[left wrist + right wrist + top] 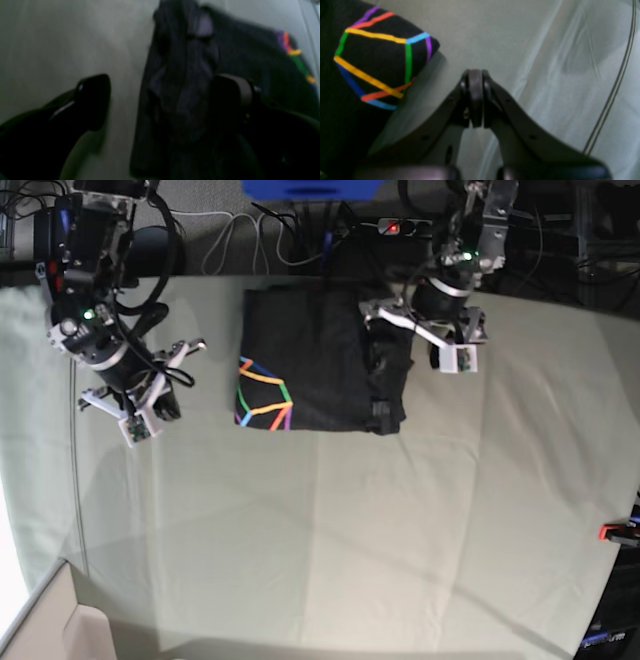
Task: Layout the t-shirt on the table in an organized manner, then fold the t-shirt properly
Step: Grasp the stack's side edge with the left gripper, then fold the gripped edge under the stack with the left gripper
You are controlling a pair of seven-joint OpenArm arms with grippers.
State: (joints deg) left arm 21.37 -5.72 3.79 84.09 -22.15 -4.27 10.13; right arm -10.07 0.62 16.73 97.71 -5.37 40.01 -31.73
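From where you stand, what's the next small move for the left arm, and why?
Probably lower the left gripper a little over the bunched edge of the t-shirt: its jaws are open, one beside that edge, the other over the fabric, and the ridge between them looks graspable.
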